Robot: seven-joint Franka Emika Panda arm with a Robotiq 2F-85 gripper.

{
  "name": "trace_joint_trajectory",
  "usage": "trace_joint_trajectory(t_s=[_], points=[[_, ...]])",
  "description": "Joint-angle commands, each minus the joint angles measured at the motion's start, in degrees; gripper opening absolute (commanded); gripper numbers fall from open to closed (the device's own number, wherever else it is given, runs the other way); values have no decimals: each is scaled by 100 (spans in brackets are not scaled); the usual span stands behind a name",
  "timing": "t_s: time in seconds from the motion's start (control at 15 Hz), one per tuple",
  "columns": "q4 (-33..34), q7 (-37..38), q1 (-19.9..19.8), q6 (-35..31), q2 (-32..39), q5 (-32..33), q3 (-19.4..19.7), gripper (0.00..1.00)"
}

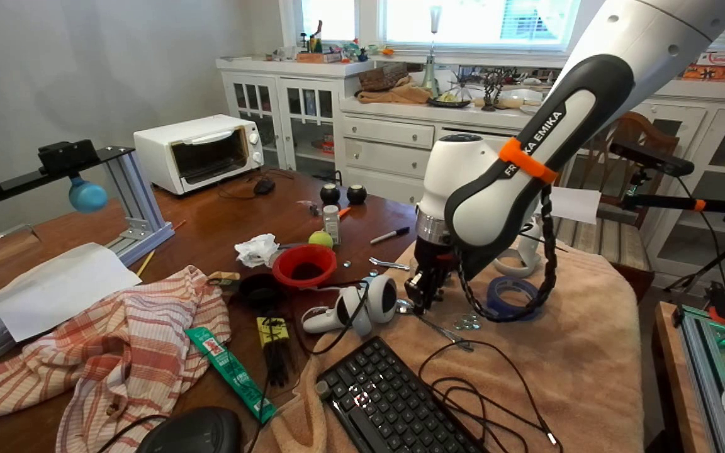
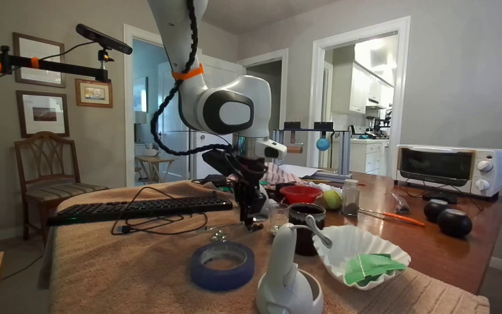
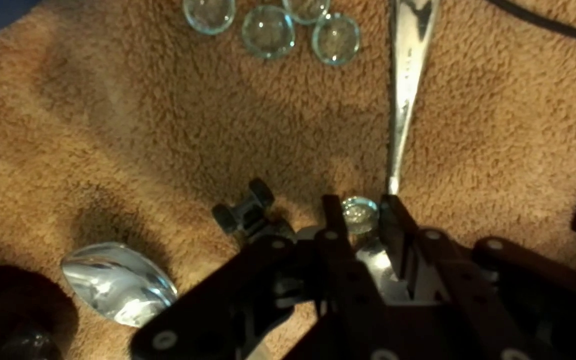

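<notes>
Glass gem (image 3: pixel 360 215) sits between the fingertips (image 3: pixel 332 215) of the gripper (image 3: pixel 361 201) in the wrist view; they stand about its width apart, though we cannot tell whether they pinch. A spoon (image 3: pixel 407 67) narrows just beside it at two o'clock. We judge a grasp in hand, the next move calling for a sure hold clear of the spoon. Four more gems (image 3: pixel 268 32) lie at eleven o'clock. In both exterior views the arm (image 1: pixel 583 106) points the gripper nearly straight down, low over the towel (image 1: pixel 576 390).
</notes>
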State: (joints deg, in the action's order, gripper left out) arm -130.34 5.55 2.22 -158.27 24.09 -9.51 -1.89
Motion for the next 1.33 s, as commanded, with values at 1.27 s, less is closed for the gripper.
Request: trace_joint_trajectory(t_s=[1.27], points=[[75,207,109,-61,120,486,253,6]])
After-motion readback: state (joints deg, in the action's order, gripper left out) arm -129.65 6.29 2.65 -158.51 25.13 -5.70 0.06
